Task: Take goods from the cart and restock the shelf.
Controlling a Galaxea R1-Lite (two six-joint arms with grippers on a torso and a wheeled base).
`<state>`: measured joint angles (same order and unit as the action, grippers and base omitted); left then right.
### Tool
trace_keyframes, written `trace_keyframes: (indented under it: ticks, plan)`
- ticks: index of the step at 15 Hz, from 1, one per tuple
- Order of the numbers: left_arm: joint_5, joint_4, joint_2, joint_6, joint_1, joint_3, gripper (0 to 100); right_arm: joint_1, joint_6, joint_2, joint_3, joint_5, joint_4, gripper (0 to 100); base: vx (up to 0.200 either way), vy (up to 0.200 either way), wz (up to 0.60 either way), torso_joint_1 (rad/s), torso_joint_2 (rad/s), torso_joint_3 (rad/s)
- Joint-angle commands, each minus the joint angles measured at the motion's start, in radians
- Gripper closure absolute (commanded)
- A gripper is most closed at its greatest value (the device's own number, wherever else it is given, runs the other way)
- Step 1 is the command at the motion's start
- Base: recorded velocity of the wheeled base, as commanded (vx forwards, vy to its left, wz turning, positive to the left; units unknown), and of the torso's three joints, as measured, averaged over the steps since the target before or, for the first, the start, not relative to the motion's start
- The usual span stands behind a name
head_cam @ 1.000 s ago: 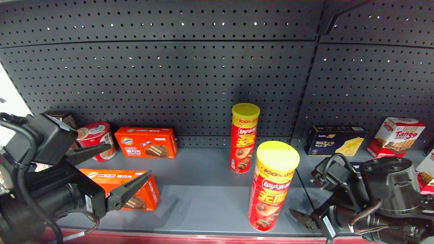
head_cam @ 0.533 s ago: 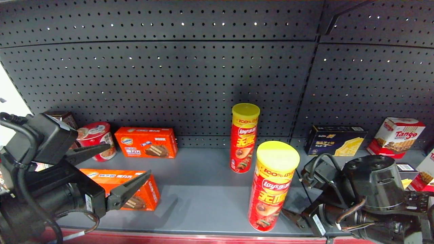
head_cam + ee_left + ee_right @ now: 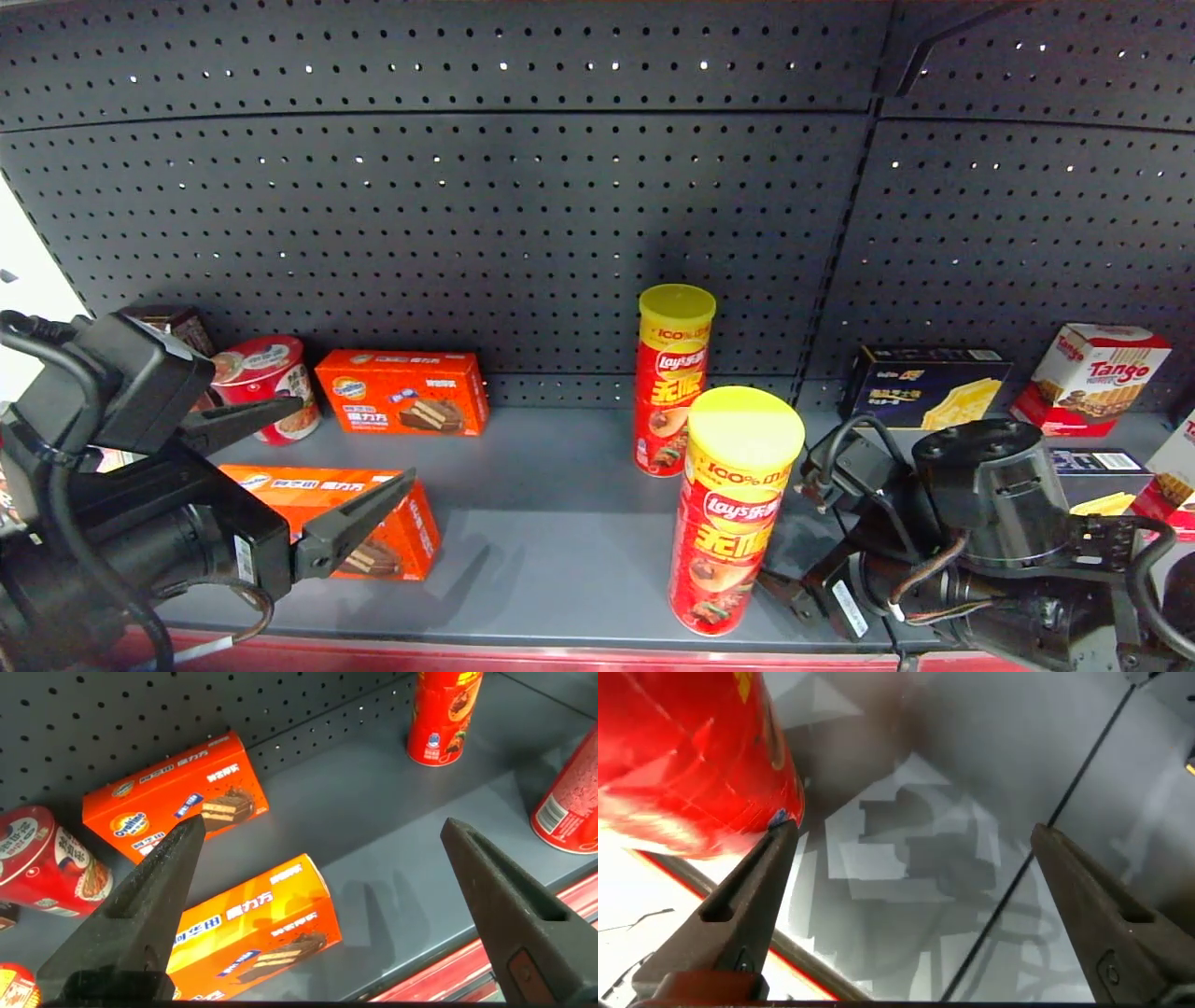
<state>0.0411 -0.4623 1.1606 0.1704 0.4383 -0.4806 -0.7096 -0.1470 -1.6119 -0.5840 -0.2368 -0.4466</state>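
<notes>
Two red chip cans with yellow lids stand on the grey shelf. The back can is upright near the pegboard. The front can stands near the shelf's front edge. My right gripper is low on its right side, open, with one finger against the can's base. In the right wrist view the can lies outside the open right gripper, beside one finger. My left gripper hangs open above the front orange box, holding nothing, as the left wrist view confirms.
A second orange box and a red cup sit at the back left. A dark blue box and a red-and-white wafer box stand on the right section. Bare shelf lies between the orange boxes and the cans.
My right gripper has moved left along the shelf's front and its finger has met the front can's base. That can has shifted a little to the left. The left arm has stayed still.
</notes>
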Motion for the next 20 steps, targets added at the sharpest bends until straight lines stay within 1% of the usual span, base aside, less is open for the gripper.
trace_keyframes:
  ticks: [1, 11, 13, 20]
  plan:
    - [0.0, -0.001, 0.001, 0.0, 0.0, -0.003, 0, -0.005, 0.0, -0.017, -0.01, -0.001, -0.001, 0, 0.0, 0.0, 0.0, 0.0, 0.0, 0.0]
    - [0.0, -0.002, -0.001, 0.001, 0.0, -0.013, 0, -0.028, 0.0, -0.056, -0.049, -0.012, -0.003, 0, 0.0, 0.0, 0.0, 0.0, 0.0, 0.0]
    - [-0.001, -0.022, 0.001, 0.0, 0.0, -0.003, 0, -0.028, 0.0, -0.063, -0.051, -0.012, -0.003, 0, 0.0, 0.0, 0.0, 0.0, 0.0, 0.0]
    - [-0.003, -0.022, 0.001, 0.0, 0.0, -0.001, 0, -0.045, 0.0, -0.082, -0.074, -0.013, -0.003, 0, 0.0, 0.0, 0.0, 0.0, 0.0, 0.0]
